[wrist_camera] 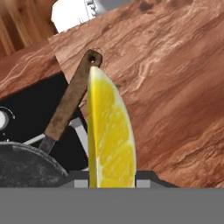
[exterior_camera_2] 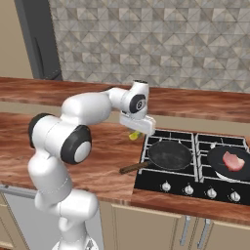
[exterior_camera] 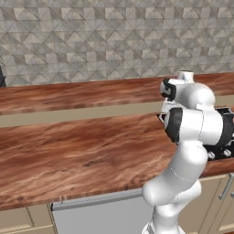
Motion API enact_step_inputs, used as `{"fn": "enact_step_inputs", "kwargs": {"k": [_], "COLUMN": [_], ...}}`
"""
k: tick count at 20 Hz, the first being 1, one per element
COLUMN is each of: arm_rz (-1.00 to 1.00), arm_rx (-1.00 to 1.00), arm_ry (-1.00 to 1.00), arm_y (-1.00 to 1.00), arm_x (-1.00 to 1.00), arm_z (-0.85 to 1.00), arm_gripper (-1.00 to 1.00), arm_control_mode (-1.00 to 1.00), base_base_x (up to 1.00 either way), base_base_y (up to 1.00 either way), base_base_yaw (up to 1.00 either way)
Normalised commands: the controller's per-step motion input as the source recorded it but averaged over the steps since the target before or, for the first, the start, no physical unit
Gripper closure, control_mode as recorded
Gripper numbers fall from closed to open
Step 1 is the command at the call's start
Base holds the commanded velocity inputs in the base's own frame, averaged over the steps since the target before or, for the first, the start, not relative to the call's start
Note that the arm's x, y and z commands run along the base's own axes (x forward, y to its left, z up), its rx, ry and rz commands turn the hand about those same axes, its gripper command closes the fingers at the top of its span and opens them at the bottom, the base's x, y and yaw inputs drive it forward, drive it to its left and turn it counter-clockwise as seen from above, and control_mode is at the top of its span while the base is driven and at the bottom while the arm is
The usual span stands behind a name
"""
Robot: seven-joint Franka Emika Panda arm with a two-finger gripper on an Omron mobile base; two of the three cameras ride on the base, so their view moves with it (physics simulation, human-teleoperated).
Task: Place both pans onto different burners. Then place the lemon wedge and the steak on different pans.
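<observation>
My gripper point(exterior_camera_2: 135, 134) is shut on the lemon wedge point(exterior_camera_2: 133, 136), a bright yellow crescent held above the counter just left of the cooktop point(exterior_camera_2: 171, 181). In the hand view the lemon wedge point(wrist_camera: 109, 135) stands upright between the fingertips point(wrist_camera: 80, 180). Below it lie one pan's brown handle point(wrist_camera: 70, 103) and black rim point(wrist_camera: 26, 168). That pan point(exterior_camera_2: 170, 155) sits on the front left burner, its handle pointing out over the counter. The second pan point(exterior_camera_2: 217, 166) rests on the burner to the right. The pink steak point(exterior_camera_2: 233, 161) lies in it.
A wooden counter point(exterior_camera: 68, 151) stretches far to the left of the cooktop, with a raised back ledge and a tiled wall behind. Silver knobs point(exterior_camera_2: 188, 189) line the cooktop's front. A dark tall appliance point(exterior_camera_2: 41, 44) stands at the far left. Cabinet doors and a dishwasher front point(exterior_camera: 100, 215) are below.
</observation>
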Motion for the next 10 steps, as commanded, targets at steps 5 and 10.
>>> {"fn": "enact_step_inputs", "kwargs": {"k": [5, 10], "arm_rz": [0.00, 0.00], "arm_rx": [0.01, 0.00], "arm_ry": [0.00, 0.00], "arm_y": [-0.75, -0.66], "arm_x": [0.02, 0.11], "arm_z": [0.05, 0.00], "arm_gripper": [1.00, 1.00], "arm_control_mode": [-1.00, -1.00], "base_base_x": [0.00, 0.00], "base_base_y": [0.00, 0.00], "base_base_yaw": [0.00, 0.00]}}
